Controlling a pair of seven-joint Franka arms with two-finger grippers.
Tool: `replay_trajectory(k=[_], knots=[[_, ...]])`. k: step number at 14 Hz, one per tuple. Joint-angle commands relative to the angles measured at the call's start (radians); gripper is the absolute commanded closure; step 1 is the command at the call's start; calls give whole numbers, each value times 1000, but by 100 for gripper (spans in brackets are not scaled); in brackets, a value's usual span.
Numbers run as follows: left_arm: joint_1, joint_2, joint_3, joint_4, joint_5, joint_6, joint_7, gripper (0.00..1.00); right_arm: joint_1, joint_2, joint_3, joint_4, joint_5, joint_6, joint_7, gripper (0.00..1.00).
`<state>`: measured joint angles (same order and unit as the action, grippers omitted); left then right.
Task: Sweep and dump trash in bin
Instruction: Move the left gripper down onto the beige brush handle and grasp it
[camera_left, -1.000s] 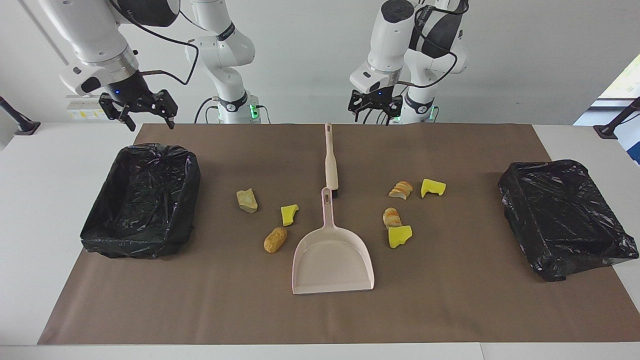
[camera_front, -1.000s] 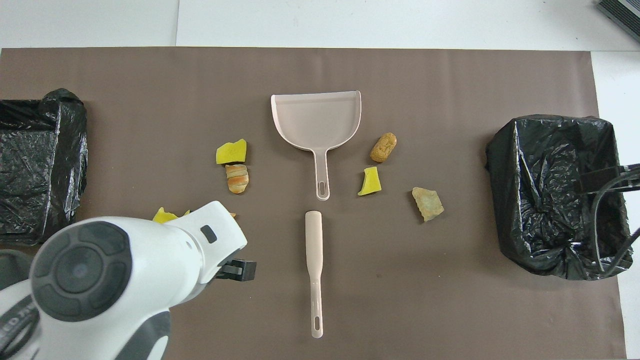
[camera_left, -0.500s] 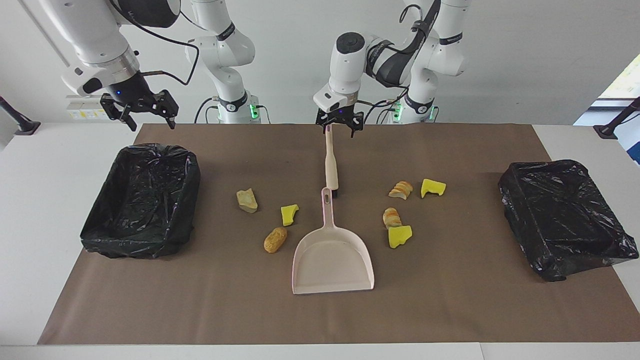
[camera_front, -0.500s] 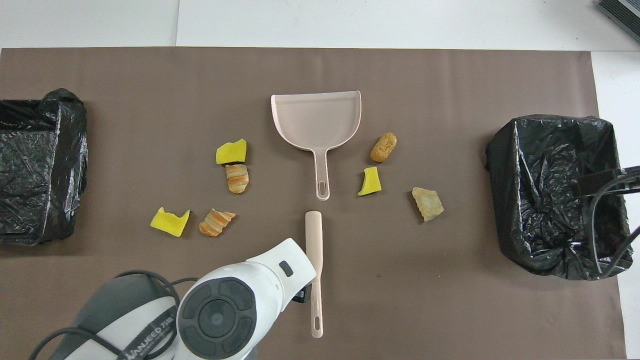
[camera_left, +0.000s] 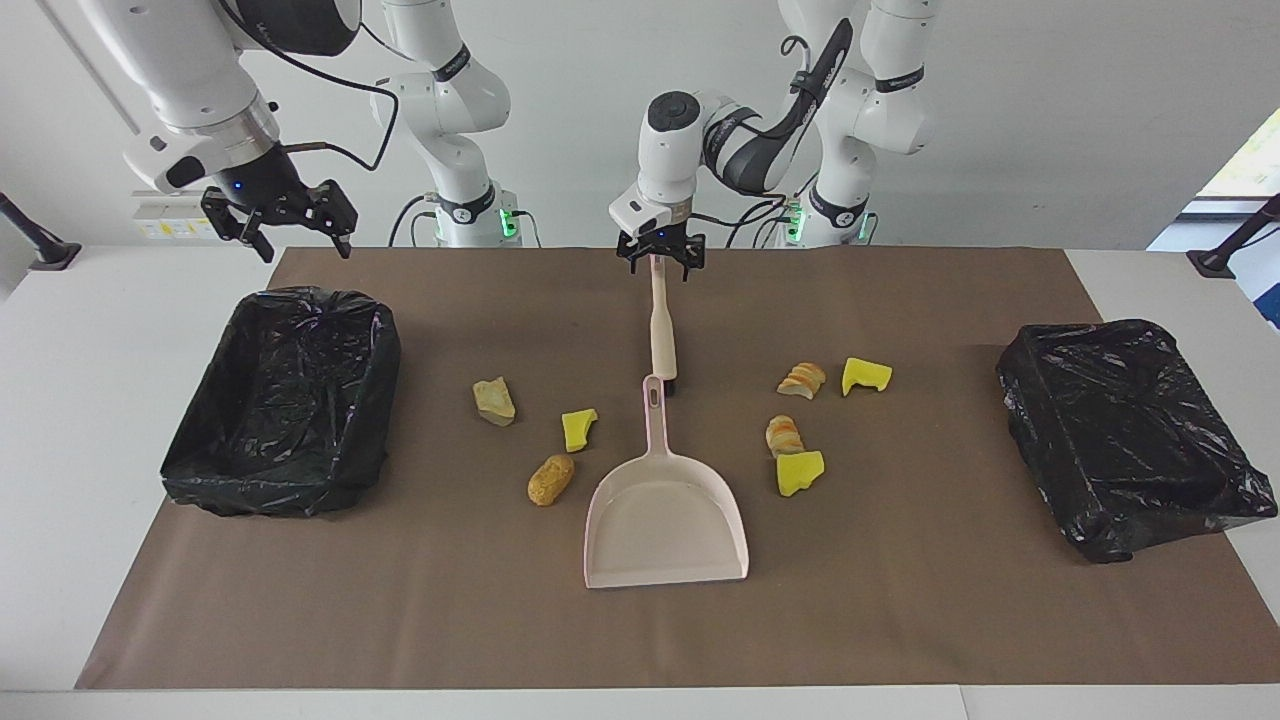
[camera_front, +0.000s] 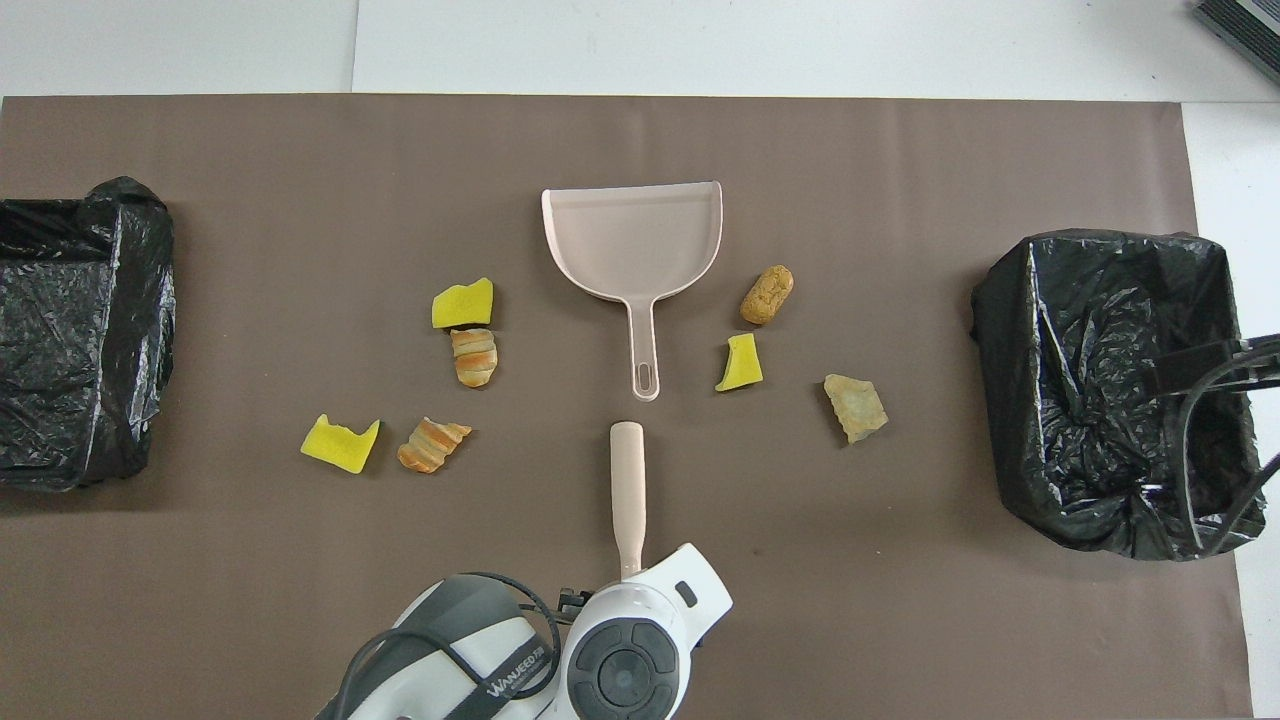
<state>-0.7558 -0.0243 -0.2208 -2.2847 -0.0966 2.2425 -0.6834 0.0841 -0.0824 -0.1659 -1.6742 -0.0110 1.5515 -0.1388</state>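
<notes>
Left gripper has been swung over the end of the beige plastic brush handle, jaws spread wide, nothing gripped. Right gripper is unchanged over the black-lined bin, wide apart, empty.

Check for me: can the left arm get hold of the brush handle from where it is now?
Probably yes: the left gripper hangs open directly over the brush handle's end, with nothing lying between them.

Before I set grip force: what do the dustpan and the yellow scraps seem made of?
The dustpan looks like smooth, rigid pale pink plastic with a slight sheen. The yellow scraps look like matte, porous sponge foam with torn edges, probably soft.
</notes>
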Motion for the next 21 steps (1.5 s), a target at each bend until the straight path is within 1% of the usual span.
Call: replay_trajectory(k=[1, 2, 3, 4, 5, 7, 9, 10, 11, 12, 15, 16, 17, 19, 20, 21], knots=[[-25, -6, 18, -19, -5, 10, -19, 18, -12, -27, 12, -30, -9, 12, 25, 0], [-27, -8, 18, -22, -5, 6, -39, 28, -12, -27, 12, -30, -9, 12, 25, 0], [-27, -9, 18, -25, -5, 6, -48, 35, -12, -27, 12, -30, -9, 12, 25, 0], [-27, -11, 18, -27, -5, 3, -47, 36, -12, -27, 12, -30, -9, 12, 27, 0], [-27, -11, 18, -27, -5, 3, -44, 39, -12, -27, 12, -32, -9, 12, 25, 0], [-28, -12, 18, -30, -5, -9, -42, 41, -12, -27, 12, -32, -9, 12, 25, 0], [-30, -12, 18, -35, -5, -11, -42, 50, -12, -28, 12, -32, -9, 12, 27, 0], [-28, -12, 18, -35, -5, -15, -41, 74, -12, -28, 12, -32, -9, 12, 27, 0], [-28, -12, 18, -35, -5, -20, -41, 93, -12, -28, 12, -32, -9, 12, 27, 0], [-28, -11, 18, -32, -5, -27, -41, 100, -12, -28, 12, -32, -9, 12, 27, 0], [-14, -26, 29, 2, -5, -112, -38, 100, -10, -28, 12, -32, -9, 12, 27, 0], [-7, -31, 31, 28, -3, -150, -39, 100, -12, -28, 12, -32, -9, 15, 25, 0], [13, -25, 31, 39, 1, -176, -41, 100, -9, -22, 16, -30, -10, 16, 27, 0], [82, -25, 32, 40, 6, -181, -44, 100, 14, 1, 17, -22, -21, 12, 47, 0], [142, -32, 31, 44, 8, -182, -38, 100, 23, 10, 17, -9, -27, 6, 82, 0], [197, -34, 31, 59, 11, -195, -36, 100, 61, 25, 17, 22, -33, -10, 121, 0]])
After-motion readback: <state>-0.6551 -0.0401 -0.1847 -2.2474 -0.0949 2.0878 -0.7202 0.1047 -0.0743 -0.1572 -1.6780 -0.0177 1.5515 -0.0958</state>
